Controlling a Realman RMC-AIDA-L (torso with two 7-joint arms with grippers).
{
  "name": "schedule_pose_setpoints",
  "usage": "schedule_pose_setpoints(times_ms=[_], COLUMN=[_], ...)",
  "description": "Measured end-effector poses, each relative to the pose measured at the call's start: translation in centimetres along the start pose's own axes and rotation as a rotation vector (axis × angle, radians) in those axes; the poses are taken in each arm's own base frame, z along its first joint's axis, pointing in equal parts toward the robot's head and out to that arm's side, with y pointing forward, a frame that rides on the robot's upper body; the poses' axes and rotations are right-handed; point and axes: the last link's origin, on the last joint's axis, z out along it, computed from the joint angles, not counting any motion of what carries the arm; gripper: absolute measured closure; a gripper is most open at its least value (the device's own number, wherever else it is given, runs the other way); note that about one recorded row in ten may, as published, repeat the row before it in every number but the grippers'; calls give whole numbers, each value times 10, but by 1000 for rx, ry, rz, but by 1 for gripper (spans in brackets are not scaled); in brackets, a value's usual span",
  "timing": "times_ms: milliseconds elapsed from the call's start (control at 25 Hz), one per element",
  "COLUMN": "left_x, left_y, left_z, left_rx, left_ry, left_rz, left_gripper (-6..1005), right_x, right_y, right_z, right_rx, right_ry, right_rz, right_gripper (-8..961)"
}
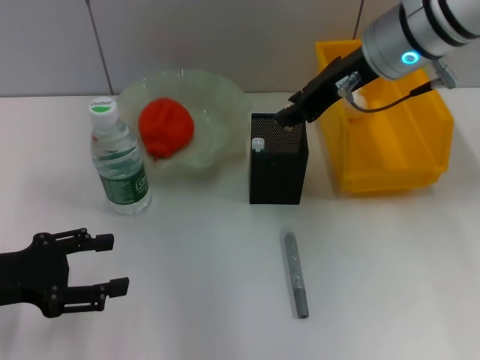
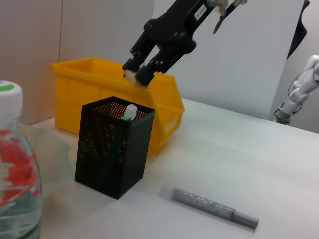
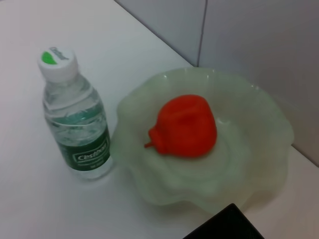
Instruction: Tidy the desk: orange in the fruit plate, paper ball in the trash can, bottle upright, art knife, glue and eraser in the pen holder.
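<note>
My right gripper [image 1: 289, 117] hangs just over the black mesh pen holder [image 1: 278, 159], shut on the small beige eraser [image 2: 130, 76]. A white-capped glue stick [image 1: 259, 144] stands inside the holder. The grey art knife [image 1: 295, 274] lies on the table in front of the holder. The orange [image 1: 166, 127] rests in the pale-green fruit plate [image 1: 217, 94]. Left of the plate, the bottle [image 1: 116, 161] stands upright. The yellow trash can [image 1: 390, 135] stands right of the holder. The paper ball lies in the trash can. My left gripper [image 1: 105, 264] is open, low at the near left.
The white table ends at a grey wall close behind the plate and the bin. Bare table surface [image 1: 195, 285] lies between my left gripper and the knife. Another robot arm [image 2: 299, 89] shows far off in the left wrist view.
</note>
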Motion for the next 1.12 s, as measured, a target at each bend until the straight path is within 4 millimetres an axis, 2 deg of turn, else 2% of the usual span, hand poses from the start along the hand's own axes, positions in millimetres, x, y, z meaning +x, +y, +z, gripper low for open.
schedule_pose_setpoints(times_ms=[400,640,800,840,880,920,1000,1120], left_x=[1,1,0,0,0,0,-1,0], left_y=[1,2,2,3,3,3,4,4], left_z=[0,-1,-2,-2,-2,-2,-1,0], left_rx=[-7,-8,-11,-12,-12,-12,-17,-18], left_ry=[2,3,2,2,2,2,-1,-1], left_rz=[6,4,3,2,2,2,1,1], left_gripper=[199,199,199,199,199,199,199,199], right_x=[1,-1,-9,-14,-20,-20,-20,-19], right_y=[-2,-1,5,9,19,19,35,44], right_z=[13,16,4,-4,-20,-20,-37,-40], right_rx=[24,37,-6,-37,-102,-102,-212,-263], right_ry=[6,-7,-87,-120,-158,-158,-95,-15], right_rz=[-10,-11,31,47,77,77,99,115], right_gripper=[528,311,263,251,239,227,203,204])
